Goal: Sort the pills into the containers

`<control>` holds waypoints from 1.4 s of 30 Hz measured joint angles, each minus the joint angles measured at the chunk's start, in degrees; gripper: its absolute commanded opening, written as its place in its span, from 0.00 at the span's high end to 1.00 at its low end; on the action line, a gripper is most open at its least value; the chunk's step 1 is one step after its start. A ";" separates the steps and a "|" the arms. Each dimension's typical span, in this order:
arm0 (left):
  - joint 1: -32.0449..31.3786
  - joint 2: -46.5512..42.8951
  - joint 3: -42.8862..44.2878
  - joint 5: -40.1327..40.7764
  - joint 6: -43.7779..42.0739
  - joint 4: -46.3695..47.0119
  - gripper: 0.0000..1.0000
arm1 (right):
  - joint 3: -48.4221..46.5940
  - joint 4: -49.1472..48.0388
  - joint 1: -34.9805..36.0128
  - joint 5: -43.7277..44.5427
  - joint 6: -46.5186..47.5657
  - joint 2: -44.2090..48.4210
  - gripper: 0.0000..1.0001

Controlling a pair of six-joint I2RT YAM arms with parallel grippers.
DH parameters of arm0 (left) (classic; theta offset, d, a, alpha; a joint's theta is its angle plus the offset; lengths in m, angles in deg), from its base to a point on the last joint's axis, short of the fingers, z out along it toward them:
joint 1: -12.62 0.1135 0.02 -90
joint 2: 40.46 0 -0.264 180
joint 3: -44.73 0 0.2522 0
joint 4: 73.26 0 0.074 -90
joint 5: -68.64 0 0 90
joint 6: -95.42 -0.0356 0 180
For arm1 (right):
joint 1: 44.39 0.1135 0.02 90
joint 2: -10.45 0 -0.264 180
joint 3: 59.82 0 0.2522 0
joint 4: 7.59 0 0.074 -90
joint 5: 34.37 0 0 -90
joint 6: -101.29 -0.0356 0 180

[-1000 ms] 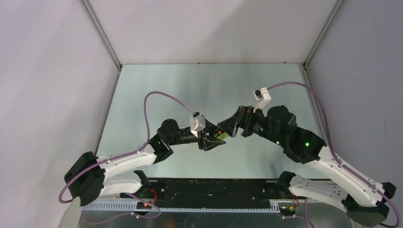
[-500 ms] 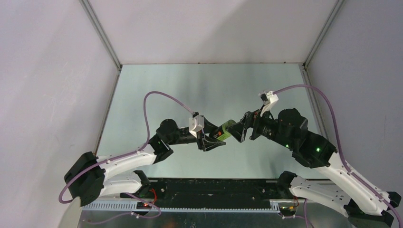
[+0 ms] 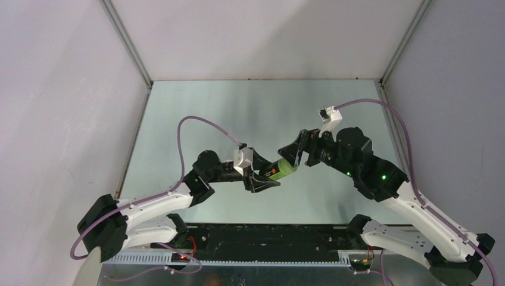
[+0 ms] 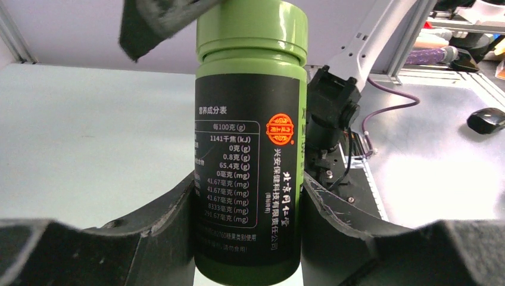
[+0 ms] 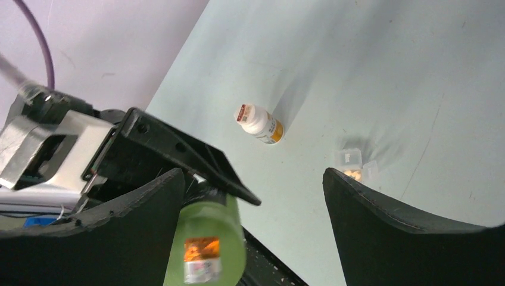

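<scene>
Left wrist: left gripper (image 4: 247, 205) clamps green bottle (image 4: 247, 149) at its label. Right wrist: right gripper (image 5: 253, 182) spread wide beside the bottle, gripping nothing. Pill box (image 5: 351, 164), orange pills inside, sits on counter (image 5: 357, 71) near standing white bottle (image 5: 260, 124).

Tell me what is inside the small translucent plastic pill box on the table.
One compartment of the small translucent plastic pill box holds orange pills. The other compartments are too blurred to tell.
</scene>
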State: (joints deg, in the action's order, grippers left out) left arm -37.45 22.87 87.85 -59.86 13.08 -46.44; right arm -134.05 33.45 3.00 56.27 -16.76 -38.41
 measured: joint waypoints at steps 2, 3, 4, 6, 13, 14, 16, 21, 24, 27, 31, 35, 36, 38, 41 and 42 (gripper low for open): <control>0.00 -1.03 -0.28 -0.55 0.00 -0.11 1.00 | 0.02 -0.50 -0.66 0.13 -0.61 -0.46 0.11; 0.00 -1.57 -0.42 -0.79 0.00 -0.07 1.00 | 0.00 -0.66 -0.94 0.35 -0.87 -0.76 0.11; -0.02 -1.95 -0.44 -0.92 0.00 -0.02 1.00 | 0.02 -0.68 -1.22 0.57 -1.09 -1.03 0.11; -0.02 -2.43 -0.44 -1.05 0.04 0.28 1.00 | 0.00 -0.66 -1.81 1.09 -1.97 -1.51 0.11; -0.02 -2.64 -0.44 -1.05 0.42 1.03 1.00 | 0.02 -0.13 -4.28 1.51 -4.42 -1.57 0.04; -0.02 -2.64 -0.44 -1.03 0.44 1.03 1.00 | 0.02 -0.15 -4.59 1.14 -4.50 -1.09 0.04; -0.02 -2.64 -0.44 -1.01 0.48 1.07 1.00 | 0.04 -0.22 -5.25 -0.22 -4.42 0.11 0.05; 0.00 -2.56 -0.44 -0.96 0.94 1.11 1.00 | 0.04 -0.28 -6.62 -7.63 -0.72 3.96 0.06; 0.00 -2.40 -0.44 -1.01 1.16 1.11 1.00 | 0.02 0.50 -6.84 -14.97 4.96 4.94 0.06; 0.00 -1.90 -0.44 -1.03 1.36 1.05 1.00 | 0.04 2.27 -6.88 -21.73 10.82 5.05 0.06; 0.00 -1.38 -0.44 -1.05 1.36 0.76 1.00 | 0.04 3.98 -6.88 -26.67 16.17 4.39 0.06; 0.00 -1.09 -0.42 -1.25 1.33 0.59 1.00 | 0.04 4.39 -6.88 -27.98 18.25 3.28 0.13; 0.00 -1.07 -0.42 -1.31 1.36 0.46 1.00 | 0.04 4.37 -6.86 -27.96 18.29 3.10 0.15; 0.00 -0.92 -0.42 -1.77 1.33 0.31 1.00 | 0.04 4.22 -6.88 -27.74 18.32 2.69 0.22; 0.00 -0.52 -0.33 -2.32 1.36 -0.46 1.00 | 0.04 3.87 -6.86 -26.84 17.57 1.66 0.26; 0.11 -0.39 -0.33 -2.34 1.36 -0.74 1.00 | 0.04 3.74 -6.86 -26.62 17.27 1.38 0.26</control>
State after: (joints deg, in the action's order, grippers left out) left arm -37.34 22.48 87.53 -62.20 14.43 -47.18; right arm -134.00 37.19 -3.86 29.65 0.51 -37.03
